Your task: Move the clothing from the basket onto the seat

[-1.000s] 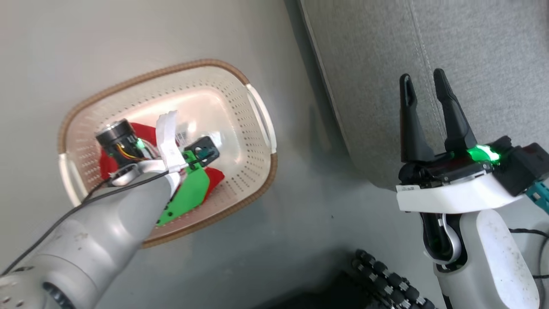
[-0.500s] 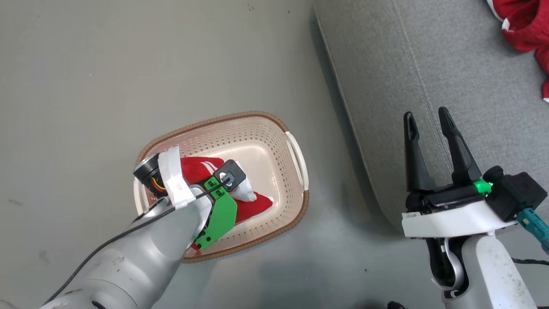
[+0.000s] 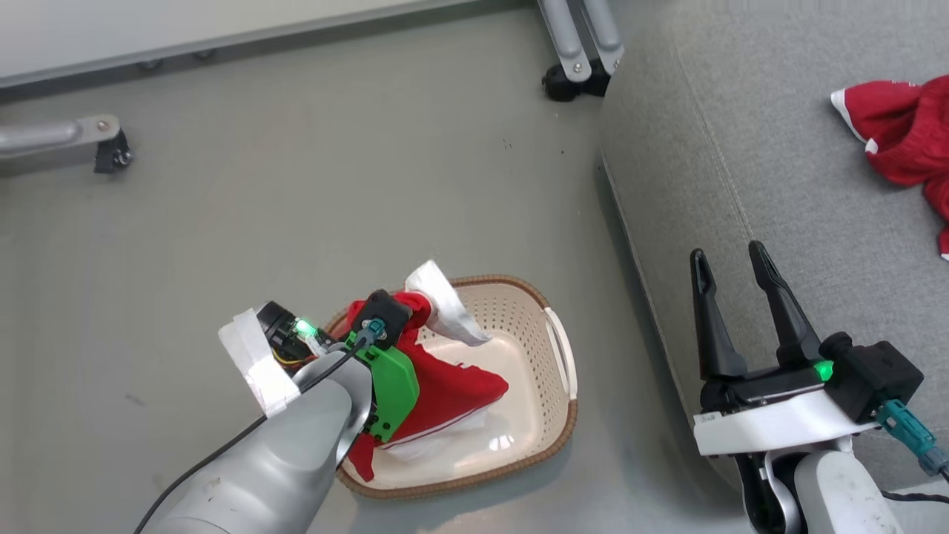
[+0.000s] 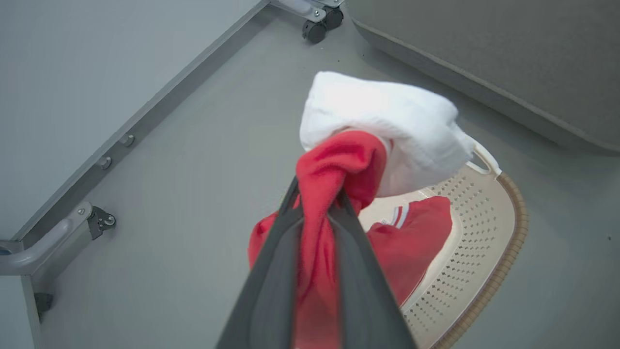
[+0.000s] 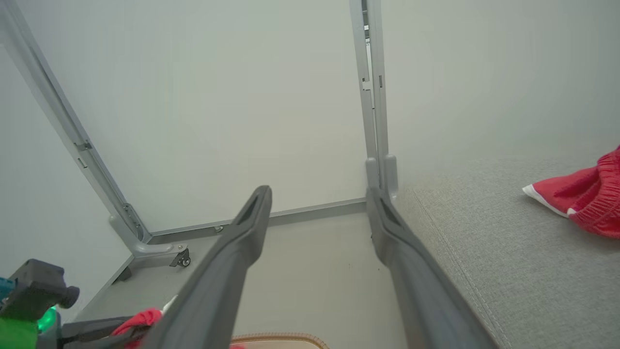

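Basket (image 3: 530,326), seat (image 3: 741,148) on grey floor (image 3: 296,185)

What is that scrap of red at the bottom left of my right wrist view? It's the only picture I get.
Observer: A red garment with a white cuff, pinched between the left gripper's fingers.
Operator: Is it out of its container?
Observer: Partly; in the head view its lower end hangs inside the basket.
Operator: Where does that basket stand?
Observer: On the floor, close beside the sofa but apart from it.
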`<state>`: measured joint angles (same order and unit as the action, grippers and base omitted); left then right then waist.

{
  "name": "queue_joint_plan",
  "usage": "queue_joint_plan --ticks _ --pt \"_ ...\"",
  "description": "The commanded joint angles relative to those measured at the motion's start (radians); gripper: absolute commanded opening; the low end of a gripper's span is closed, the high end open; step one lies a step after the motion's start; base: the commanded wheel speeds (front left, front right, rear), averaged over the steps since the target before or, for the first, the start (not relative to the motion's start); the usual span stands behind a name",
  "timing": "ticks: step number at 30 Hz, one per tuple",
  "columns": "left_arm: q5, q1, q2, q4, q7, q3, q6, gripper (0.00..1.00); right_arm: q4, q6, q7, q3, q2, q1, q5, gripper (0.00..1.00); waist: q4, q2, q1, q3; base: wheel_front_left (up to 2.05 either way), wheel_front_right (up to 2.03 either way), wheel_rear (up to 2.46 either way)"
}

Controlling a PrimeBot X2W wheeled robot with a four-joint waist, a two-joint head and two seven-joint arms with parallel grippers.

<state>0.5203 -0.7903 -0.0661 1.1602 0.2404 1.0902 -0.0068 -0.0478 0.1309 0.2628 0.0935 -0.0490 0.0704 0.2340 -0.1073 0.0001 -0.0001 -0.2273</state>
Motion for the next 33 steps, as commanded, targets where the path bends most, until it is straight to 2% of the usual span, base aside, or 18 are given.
queue_joint_plan --ticks 1,4,10,16,21,28,33 --pt "0.015 0.013 0.004 -0.017 0.014 -0.016 0.013 0.00 0.003 0.000 0.003 -0.004 -0.003 -0.021 -0.006 1.00 0.057 -0.0001 0.0001 0.088 0.00 0.00 0.00" --pt "0.018 0.017 -0.016 -0.105 0.026 -0.062 0.042 0.00 0.002 0.000 0.003 -0.007 -0.003 -0.043 -0.007 1.00 0.068 -0.0001 0.0001 0.117 0.00 0.00 0.00" --pt "-0.049 0.107 -0.116 -0.470 0.025 -0.222 0.130 0.00 -0.001 0.000 0.003 -0.006 -0.003 -0.081 -0.005 1.00 0.078 -0.0001 0.0001 0.167 0.00 0.00 0.00" --pt "-0.128 0.220 -0.174 -0.749 0.025 -0.361 0.176 0.00 -0.003 0.000 0.003 -0.009 -0.002 -0.110 -0.009 1.00 0.077 -0.0001 0.0001 0.204 0.00 0.00 0.00" --pt "-0.172 0.273 -0.176 -0.896 0.024 -0.441 0.190 0.00 -0.009 0.000 0.003 -0.010 -0.002 -0.117 -0.008 1.00 0.079 -0.0001 0.0001 0.215 0.00 0.00 0.00" --pt "-0.212 0.308 -0.141 -1.031 0.024 -0.529 0.200 0.00 -0.015 0.000 0.003 -0.006 -0.002 -0.132 -0.004 1.00 0.084 -0.0001 0.0001 0.227 0.00 0.00 0.00" --pt "-0.238 0.328 -0.116 -1.089 0.024 -0.552 0.177 0.00 -0.018 0.000 0.003 -0.010 -0.002 -0.146 0.002 1.00 0.087 -0.0001 0.0001 0.239 0.00 0.00 0.00"
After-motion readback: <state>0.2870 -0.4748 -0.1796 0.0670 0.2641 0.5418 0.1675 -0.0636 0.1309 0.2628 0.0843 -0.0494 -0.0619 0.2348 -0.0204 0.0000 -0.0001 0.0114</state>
